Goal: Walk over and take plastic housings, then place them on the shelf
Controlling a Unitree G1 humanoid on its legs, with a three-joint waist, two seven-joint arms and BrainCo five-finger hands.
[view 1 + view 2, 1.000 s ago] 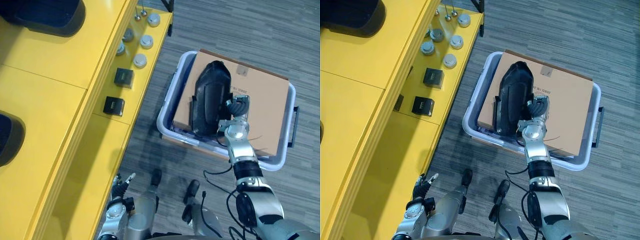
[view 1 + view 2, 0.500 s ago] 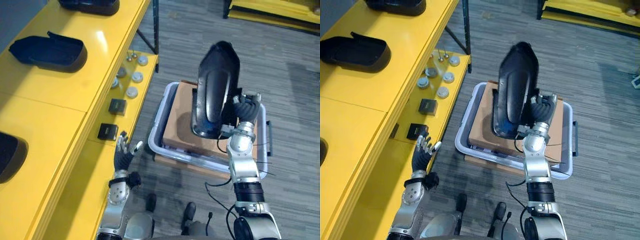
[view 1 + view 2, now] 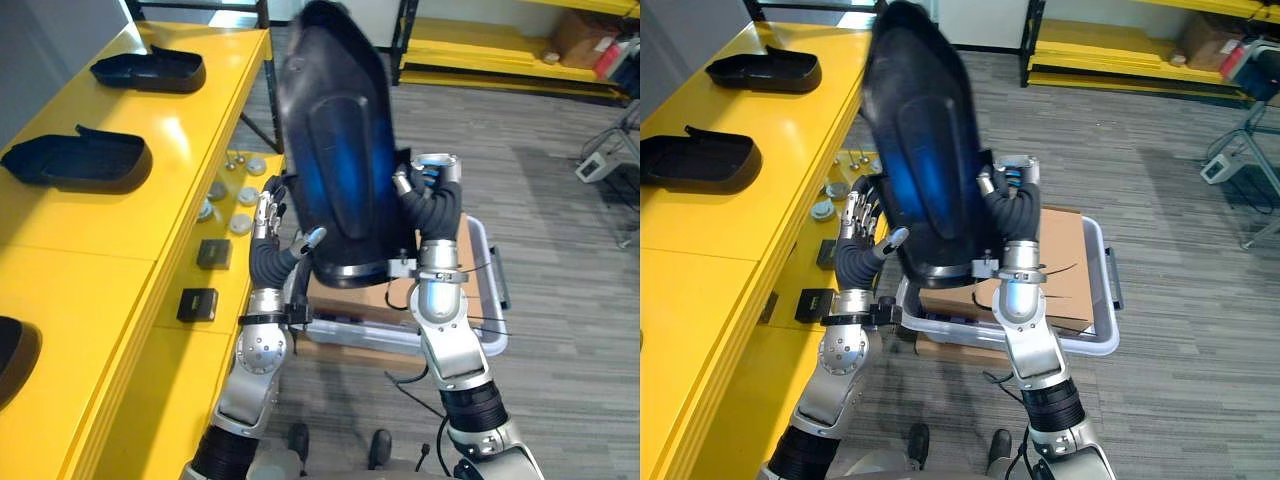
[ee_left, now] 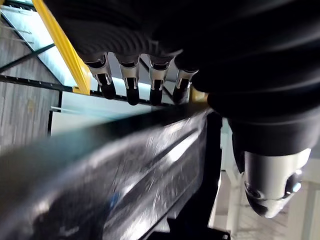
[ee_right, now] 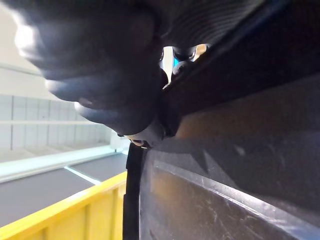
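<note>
Because the housing (image 3: 335, 150) is tall, glossy and gripped only near its lower end, the left eye view suggests a tipping risk. It stands upright in the air between both hands, above the bin (image 3: 492, 300), with the yellow shelf (image 3: 110, 250) to the robot's left. The right hand (image 3: 428, 195) is curled round its right edge; the left hand (image 3: 270, 225) is open at the left edge, fingers straight, thumb clear of the shell.

In the right eye view, the housing is smooth black plastic, long, round-topped, with a raised oval panel. A second housing (image 3: 695, 160) lies hollow-side up on the painted shelf; a wide swing could strike it.

In the left wrist view, the straight fingers (image 4: 131, 82) sit just beside a shiny, scratched rim; slippage is possible if the right hand's pressure drops.

In the right wrist view, the ribbed cover sits tight against a thin, hard edge; twisting there could loosen the hold.
</note>
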